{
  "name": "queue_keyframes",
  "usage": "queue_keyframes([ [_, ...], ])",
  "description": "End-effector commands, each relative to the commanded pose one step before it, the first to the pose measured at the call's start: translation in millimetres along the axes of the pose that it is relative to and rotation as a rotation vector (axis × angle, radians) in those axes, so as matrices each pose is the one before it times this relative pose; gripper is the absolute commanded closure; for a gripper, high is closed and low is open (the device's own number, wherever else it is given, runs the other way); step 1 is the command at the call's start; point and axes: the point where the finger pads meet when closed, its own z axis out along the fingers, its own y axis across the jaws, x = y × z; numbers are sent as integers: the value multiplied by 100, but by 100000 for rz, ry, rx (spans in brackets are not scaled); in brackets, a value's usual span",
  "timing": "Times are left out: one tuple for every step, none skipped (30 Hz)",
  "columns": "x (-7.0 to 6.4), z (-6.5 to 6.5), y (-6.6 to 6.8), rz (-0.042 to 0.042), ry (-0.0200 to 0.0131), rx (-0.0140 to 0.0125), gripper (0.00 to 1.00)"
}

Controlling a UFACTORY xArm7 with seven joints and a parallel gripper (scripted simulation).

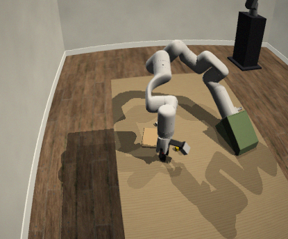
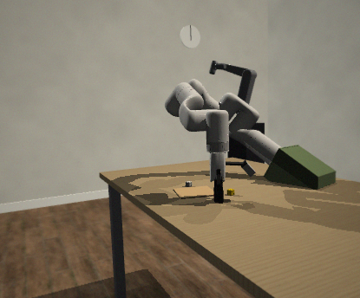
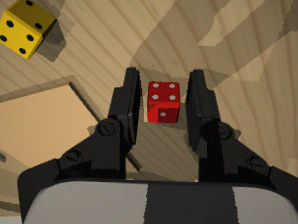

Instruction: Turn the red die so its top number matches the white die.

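In the wrist view the red die (image 3: 163, 102) lies on the bare table between my gripper's (image 3: 164, 86) two black fingers, with a narrow gap on each side. Its upper face shows one pip. The gripper is open around it and low at the table, as the top and exterior views show (image 1: 162, 155) (image 2: 218, 197). The tan mat (image 3: 35, 125) (image 1: 149, 137) (image 2: 193, 191) lies just to the left of the fingers; the red die is off it, near its corner. The white die (image 2: 188, 184) (image 1: 155, 124) sits past the mat's far edge, its pips too small to read.
A yellow die (image 3: 25, 27) (image 1: 176, 149) (image 2: 231, 191) lies on the table close to the gripper, off the mat. The arm's green base block (image 1: 239, 133) (image 2: 302, 166) stands at the right. The table's edge (image 2: 154, 208) runs near the mat.
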Motion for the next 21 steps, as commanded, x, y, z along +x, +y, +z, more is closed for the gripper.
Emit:
queue_keyframes([
  [17,-236,149,-29,-50,-516,64],
  [0,0,0,0,0,0,64],
  [0,0,0,0,0,0,64],
  [0,0,0,0,0,0,64],
  [0,0,0,0,0,0,64],
  [0,0,0,0,0,0,64],
  [0,0,0,0,0,0,64],
  [0,0,0,0,0,0,64],
  [0,0,0,0,0,0,64],
  [0,0,0,0,0,0,64],
  [0,0,0,0,0,0,64],
  [0,0,0,0,0,0,64],
  [0,0,0,0,0,0,64],
  [0,0,0,0,0,0,64],
  [0,0,0,0,0,0,64],
  [0,0,0,0,0,0,64],
  [0,0,0,0,0,0,64],
  [0,0,0,0,0,0,85],
  [0,0,0,0,0,0,85],
  [0,0,0,0,0,0,85],
  [0,0,0,0,0,0,85],
])
